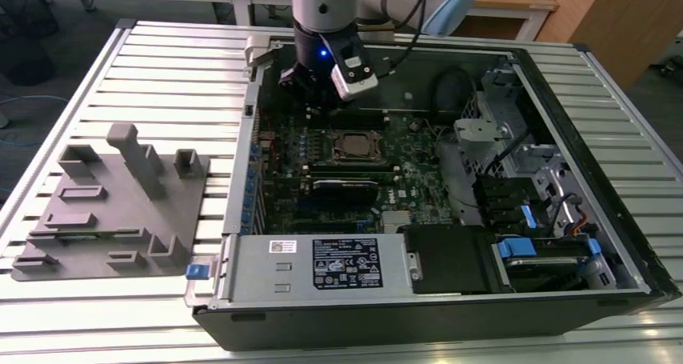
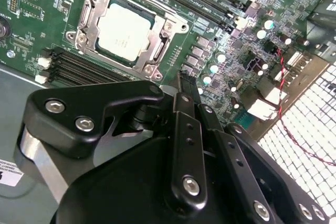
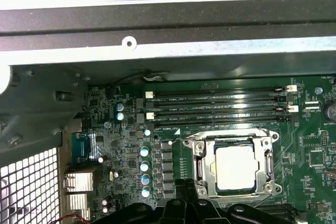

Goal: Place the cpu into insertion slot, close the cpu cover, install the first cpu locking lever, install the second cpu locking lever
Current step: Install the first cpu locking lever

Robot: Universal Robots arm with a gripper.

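Observation:
The cpu [image 1: 350, 146] lies flat in the insertion slot [image 2: 88, 22] on the green board, its silver-grey face showing in both wrist views [image 2: 125, 34] [image 3: 237, 167]. The cpu cover [image 2: 159, 46] [image 3: 201, 165] is folded down around it, and the chip shows through its square window. A thin metal lever [image 3: 231, 134] runs along one edge of the frame. My gripper [image 1: 305, 92] [image 2: 190, 83] hangs inside the case over the far part of the board, beyond the socket and off it. It is shut and holds nothing.
The open computer case [image 1: 597, 180] lies on a slatted table. Long black memory slots [image 3: 215, 106] run beside the socket. A power supply [image 1: 320, 262] and drive bays with blue tabs [image 1: 545, 246] fill the near side. A grey fixture plate [image 1: 117, 208] sits at the exterior view's left.

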